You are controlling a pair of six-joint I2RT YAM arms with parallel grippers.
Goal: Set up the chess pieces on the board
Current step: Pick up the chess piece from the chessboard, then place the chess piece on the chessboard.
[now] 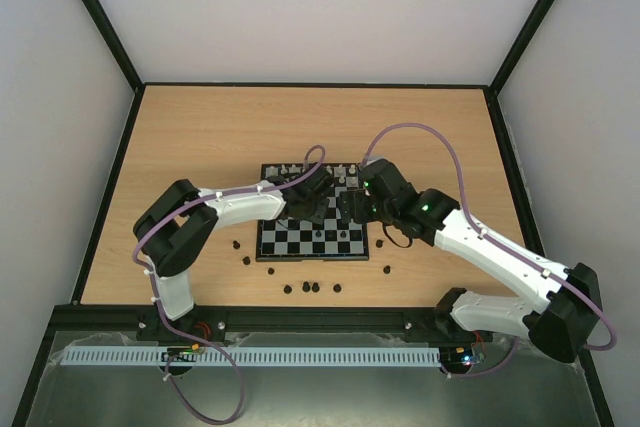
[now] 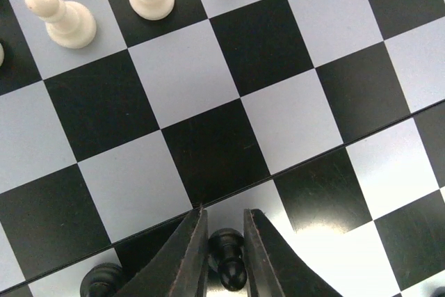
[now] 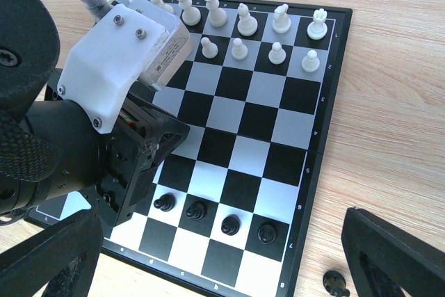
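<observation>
Wooden tabletop (image 1: 200,137) beneath everything. Two arms bent inward from its near edge: left arm (image 1: 230,209) stretched over the left half of the board, right arm (image 1: 500,252) angled in across the right side.

Near the middle of the tabletop, the board (image 1: 300,242): glossy black and pale checks inside a thin dark frame, lying flat.

Right tool (image 3: 219,220) spread wide and released, grasping nothing, hovering above the board's right side.

Left tool (image 2: 225,212) low over the near rows, clenched on a black pawn (image 2: 227,259). Dark fingers (image 2: 191,255) pressed one to each side of it, pawn upright between them.

White pieces (image 3: 247,22) upright in two rows along the far edge, part of the set hidden behind the left arm in the right wrist view.

Four black pawns (image 3: 197,209) side by side in the second row from the near edge.

Loose black pieces (image 1: 310,287) scattered on the tabletop just off the board's near edge and near-left corner, two more beside the near-right corner.
</observation>
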